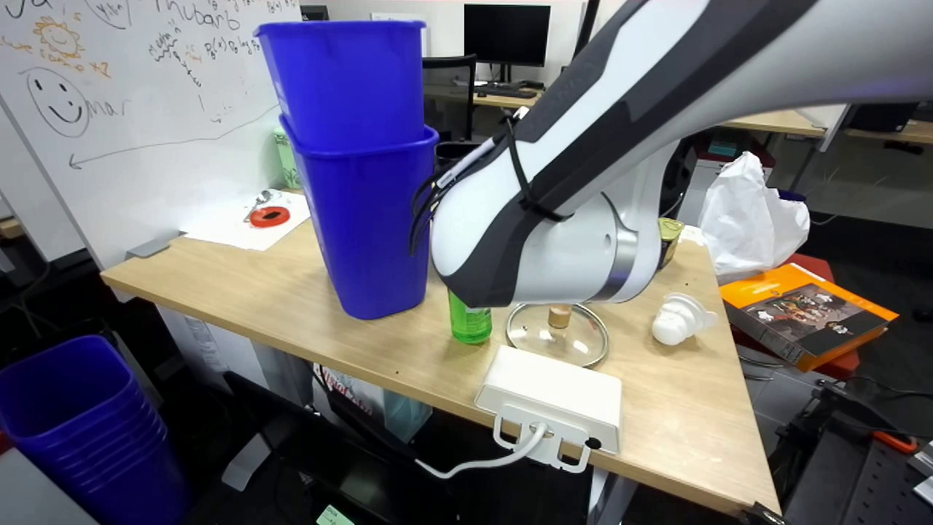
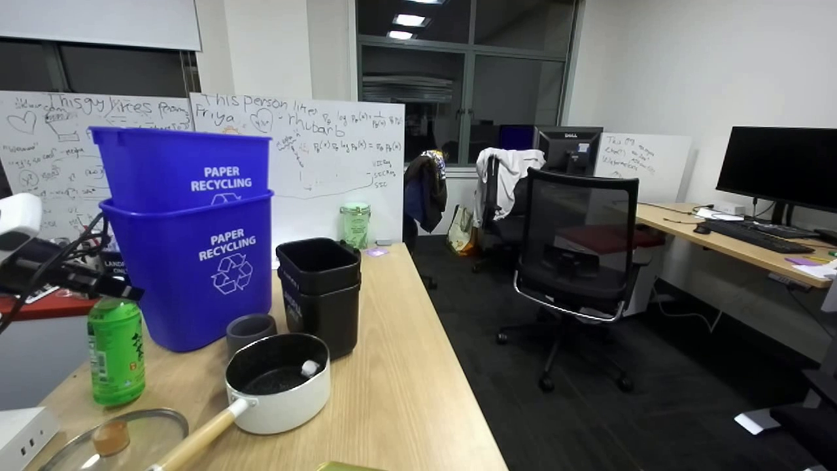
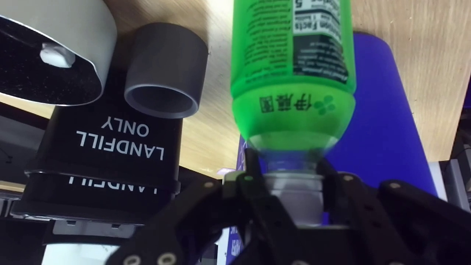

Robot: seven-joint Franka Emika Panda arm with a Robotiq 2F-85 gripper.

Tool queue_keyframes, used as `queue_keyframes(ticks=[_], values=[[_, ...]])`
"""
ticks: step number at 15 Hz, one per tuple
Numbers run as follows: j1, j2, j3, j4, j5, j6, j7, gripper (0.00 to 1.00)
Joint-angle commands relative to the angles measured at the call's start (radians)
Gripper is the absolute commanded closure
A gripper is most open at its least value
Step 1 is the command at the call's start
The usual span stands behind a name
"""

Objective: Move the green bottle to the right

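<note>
The green bottle (image 2: 116,353) stands upright near the blue bins. Its lower part (image 1: 470,322) shows in an exterior view, below the arm. In the wrist view, whose picture is upside down, the bottle (image 3: 292,55) fills the upper middle. My gripper (image 3: 287,158) has a finger on each side of its whitish cap and neck, and both fingers appear to touch it. In an exterior view my gripper (image 2: 127,291) sits over the bottle's top and hides the cap. In the exterior view from the arm's side, the arm hides the gripper. The bottle's base touches the table.
Two stacked blue bins (image 1: 364,219) stand beside the bottle. A glass lid (image 1: 532,348) and a white box (image 1: 557,397) lie close to it. A white pot (image 2: 281,409), a grey cup (image 2: 247,329) and black bins (image 2: 325,314) stand nearby on the table.
</note>
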Motion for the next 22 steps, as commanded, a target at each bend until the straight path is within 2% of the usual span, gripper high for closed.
queue_keyframes(ticks=[1,6,12,13,16,22], values=[[0.018,-0.031,-0.031,0.017,0.0,-0.012,-0.017,0.89],[0.074,-0.065,-0.146,0.046,0.001,-0.044,-0.072,0.89],[0.18,-0.101,-0.289,-0.012,0.002,-0.021,-0.155,0.89],[0.138,-0.069,-0.256,0.021,-0.002,-0.011,-0.112,0.64],[0.169,-0.073,-0.283,0.008,-0.002,-0.011,-0.118,0.64],[0.171,-0.073,-0.285,0.004,-0.002,-0.011,-0.118,0.64]])
